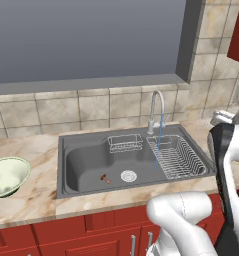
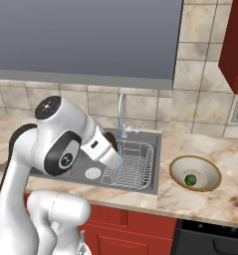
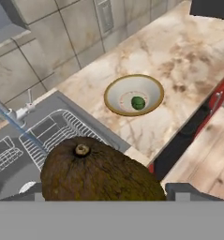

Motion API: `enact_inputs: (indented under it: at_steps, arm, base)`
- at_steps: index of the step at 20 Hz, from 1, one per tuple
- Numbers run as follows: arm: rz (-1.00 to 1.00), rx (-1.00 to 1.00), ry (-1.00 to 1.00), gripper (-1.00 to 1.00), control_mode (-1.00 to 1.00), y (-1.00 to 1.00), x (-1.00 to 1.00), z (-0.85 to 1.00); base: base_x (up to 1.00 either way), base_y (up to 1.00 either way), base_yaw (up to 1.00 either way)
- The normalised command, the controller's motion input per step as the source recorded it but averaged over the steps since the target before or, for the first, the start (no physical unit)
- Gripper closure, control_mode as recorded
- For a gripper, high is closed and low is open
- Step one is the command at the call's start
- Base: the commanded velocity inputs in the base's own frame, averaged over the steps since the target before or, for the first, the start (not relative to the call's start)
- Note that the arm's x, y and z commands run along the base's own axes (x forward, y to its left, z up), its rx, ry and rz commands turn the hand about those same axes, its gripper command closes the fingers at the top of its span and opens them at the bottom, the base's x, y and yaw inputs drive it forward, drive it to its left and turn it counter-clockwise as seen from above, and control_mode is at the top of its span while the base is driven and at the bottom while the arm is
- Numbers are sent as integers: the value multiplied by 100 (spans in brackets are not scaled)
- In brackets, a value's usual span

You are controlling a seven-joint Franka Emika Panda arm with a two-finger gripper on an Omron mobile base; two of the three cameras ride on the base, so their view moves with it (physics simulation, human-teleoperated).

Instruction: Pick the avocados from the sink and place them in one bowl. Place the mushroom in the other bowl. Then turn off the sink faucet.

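— Sink (image 1: 81,167)?
— Set in the table (image 1: 31,200), faucet (image 1: 156,102) running.
— Bowls?
— Tan bowl (image 3: 114,91), right of the sink, holds the green avocado (image 3: 138,102).
— Your hand?
— My hand (image 3: 108,193) pinches the dark avocado (image 3: 99,171).
— Mushroom (image 1: 105,178)?
— On the sink floor.

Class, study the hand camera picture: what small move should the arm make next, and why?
Probably carry the brown avocado, held in the gripper, across to above the tan bowl. The green avocado already lies there, and the held fruit is still over the sink edge.
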Motion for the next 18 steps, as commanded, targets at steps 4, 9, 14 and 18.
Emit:
enact_inputs:
  at_steps: [4,9,14,18]
  arm:
    - [0,16,-16,100,-100,-53,0,7]
    - [0,15,-8,100,-100,-41,0,0]
    - [0,12,-1,100,-100,-23,4,0]
    - [0,8,1,100,-100,-26,12,0]
  base:
    - [0,0,0]
    - [0,0,0]
    - [0,0,0]
    - [0,0,0]
